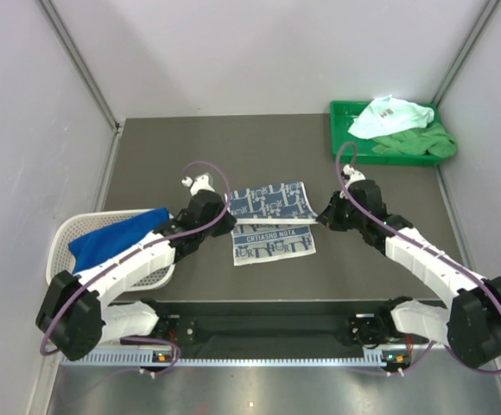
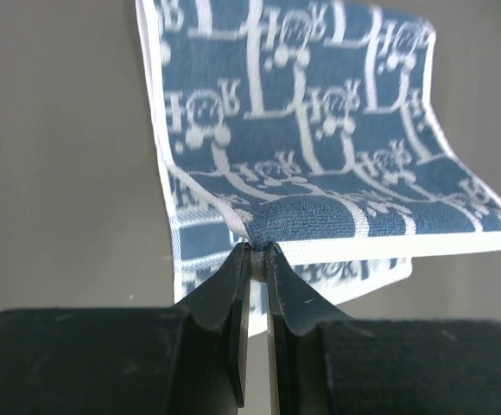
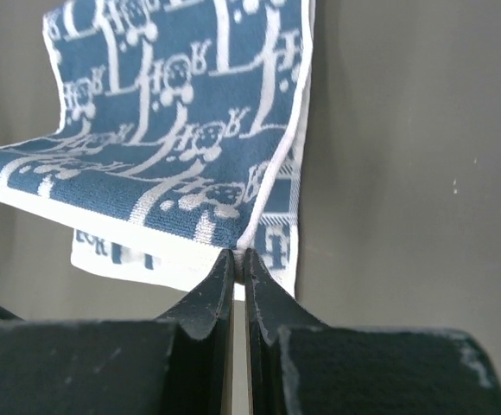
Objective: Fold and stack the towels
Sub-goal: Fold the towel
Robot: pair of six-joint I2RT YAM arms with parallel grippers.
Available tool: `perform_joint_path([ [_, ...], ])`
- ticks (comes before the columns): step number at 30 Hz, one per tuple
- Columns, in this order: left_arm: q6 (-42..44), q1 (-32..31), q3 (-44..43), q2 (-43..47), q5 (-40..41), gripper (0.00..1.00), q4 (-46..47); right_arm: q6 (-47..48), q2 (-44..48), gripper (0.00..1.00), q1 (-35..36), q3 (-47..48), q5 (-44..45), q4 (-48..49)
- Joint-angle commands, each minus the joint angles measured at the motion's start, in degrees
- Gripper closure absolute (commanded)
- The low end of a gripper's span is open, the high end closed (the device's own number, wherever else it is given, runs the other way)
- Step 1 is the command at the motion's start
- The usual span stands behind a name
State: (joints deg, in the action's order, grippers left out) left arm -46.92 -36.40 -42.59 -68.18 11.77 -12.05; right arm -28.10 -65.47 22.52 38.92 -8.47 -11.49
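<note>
A towel with navy and white logo print (image 1: 272, 201) is at mid-table, its near part (image 1: 274, 243) flat with the pale side up. Both arms hold its navy half raised above the near part. My left gripper (image 1: 227, 210) is shut on the towel's left corner. In the left wrist view the fingertips (image 2: 259, 248) pinch the bunched hem of the towel (image 2: 320, 130). My right gripper (image 1: 321, 213) is shut on the right corner. The right wrist view shows its tips (image 3: 238, 253) closed on the white edge of the towel (image 3: 164, 130).
A white mesh basket (image 1: 65, 238) at the left holds a royal blue towel (image 1: 117, 238), under the left arm. A green tray (image 1: 335, 130) at the back right carries a mint towel (image 1: 393, 117) and a green towel (image 1: 419, 145). Grey walls close in both sides.
</note>
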Motion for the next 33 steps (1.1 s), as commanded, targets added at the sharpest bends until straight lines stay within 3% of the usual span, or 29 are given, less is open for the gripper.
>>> perform_joint_path([
  [1,-1.3,-0.5,3.3,2.6,3.3,1.0,1.2,1.0,2.1,1.0,0.2,-1.9,3.4,1.7],
  [19,-4.1,-4.9,13.5,4.3,-0.9,1.0,3.4,0.2,-0.8,1.0,6.5,-11.0,6.6,7.2],
  [33,-5.8,-6.9,18.0,0.2,-2.7,1.0,6.9,-3.4,-2.4,1.0,9.6,-14.2,8.2,8.2],
])
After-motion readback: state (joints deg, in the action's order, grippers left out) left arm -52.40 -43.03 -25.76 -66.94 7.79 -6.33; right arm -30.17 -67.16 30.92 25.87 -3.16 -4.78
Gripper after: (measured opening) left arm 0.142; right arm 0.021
